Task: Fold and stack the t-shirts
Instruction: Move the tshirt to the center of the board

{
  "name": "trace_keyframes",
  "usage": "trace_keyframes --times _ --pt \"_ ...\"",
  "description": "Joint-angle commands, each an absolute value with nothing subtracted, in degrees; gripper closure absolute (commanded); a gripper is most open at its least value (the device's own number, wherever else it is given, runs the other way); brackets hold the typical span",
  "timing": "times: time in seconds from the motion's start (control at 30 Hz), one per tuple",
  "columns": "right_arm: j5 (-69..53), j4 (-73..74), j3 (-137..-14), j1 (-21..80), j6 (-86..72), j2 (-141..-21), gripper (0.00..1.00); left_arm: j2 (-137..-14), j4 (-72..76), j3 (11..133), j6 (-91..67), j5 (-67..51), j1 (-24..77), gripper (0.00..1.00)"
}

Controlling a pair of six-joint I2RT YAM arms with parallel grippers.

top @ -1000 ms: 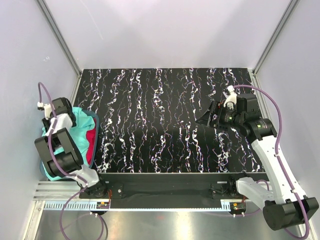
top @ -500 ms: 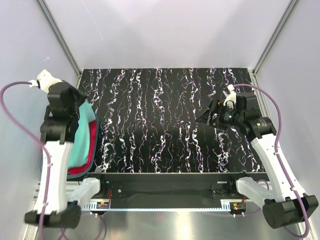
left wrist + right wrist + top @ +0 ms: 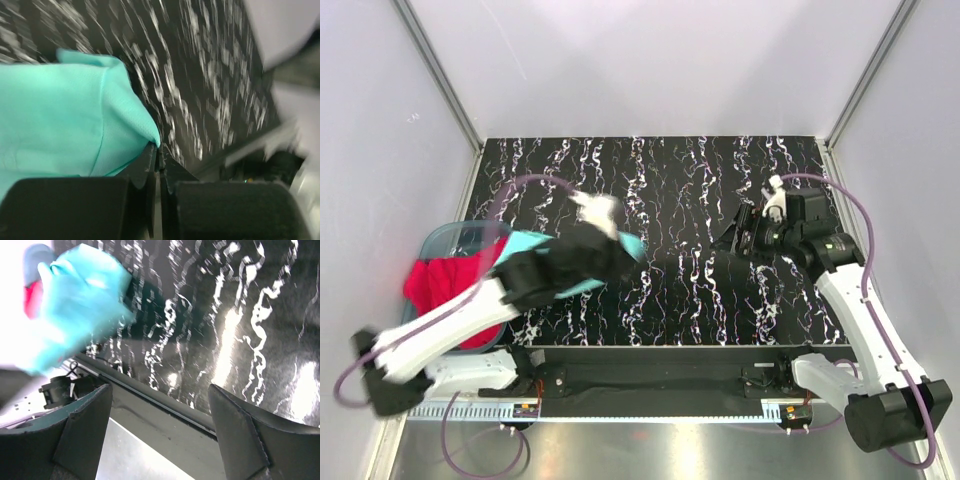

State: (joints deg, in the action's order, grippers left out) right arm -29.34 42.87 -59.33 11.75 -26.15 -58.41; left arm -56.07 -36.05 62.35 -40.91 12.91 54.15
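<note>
My left gripper (image 3: 623,243) hangs over the left-middle of the black marbled table (image 3: 700,170), blurred by motion and shut on a fold of the mint-teal t-shirt (image 3: 633,246). In the left wrist view the left gripper (image 3: 159,150) pinches the mint-teal t-shirt (image 3: 60,115) at its tips. The cloth trails back along the arm toward the tub. The red t-shirt (image 3: 440,284) lies bunched in the translucent tub (image 3: 452,236) at the left edge. My right gripper (image 3: 734,239) hovers open over the table's right half, holding nothing. The right wrist view shows the right gripper (image 3: 160,432), the mint-teal t-shirt (image 3: 75,300) and a bit of the red t-shirt (image 3: 32,299).
The table's front edge and a metal rail (image 3: 650,360) run along the bottom. Pale walls with aluminium corner posts (image 3: 438,75) close in the left, back and right sides. The right arm's purple cable (image 3: 865,215) loops beside it.
My left arm swung from the tub at the left out over the table, pulling the mint-teal t-shirt with it. The red t-shirt is uncovered in the tub. The right arm barely moved.
</note>
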Motion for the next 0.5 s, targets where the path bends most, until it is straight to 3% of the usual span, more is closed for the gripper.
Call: trace_keyframes --times 0.0,0.03,0.1,0.13,0.2,0.23,0.33,0.47 --pt "-27.78 41.49 -56.78 12.22 -25.93 -59.5 0.15 -68.09 -34.08 70.35 -37.29 7.73 62.91 0.95" --pt "-27.69 41.05 -56.43 12.22 -25.93 -59.76 0.15 -69.86 -35.58 72.31 -35.87 6.78 63.19 0.84" --pt "-27.6 40.35 -55.02 12.22 -26.01 -60.64 0.15 -72.06 -36.21 74.35 -32.02 4.67 63.28 0.74" --pt "-27.68 39.65 -54.24 12.22 -25.93 -61.25 0.15 -71.81 -35.6 74.01 -31.3 2.66 63.28 0.61" --pt "-28.65 39.11 -53.79 12.3 -26.01 -63.36 0.15 -69.54 -34.63 73.04 -31.46 2.37 63.11 0.44" --pt "-29.26 38.33 -53.27 12.22 -26.28 -64.24 0.15 -68.56 -34.8 71.73 -31.81 3.77 62.84 0.28" --pt "-32.51 34.64 -52.04 12.65 -27.16 -67.93 0.11 -64.44 -36.99 68.4 -31.47 5.89 58.73 0.24" --pt "-33.84 32.35 -53.7 15.73 -28.56 -76.17 0.11 -63.01 -40.69 62.95 -32.08 -1.47 43.45 0.33"
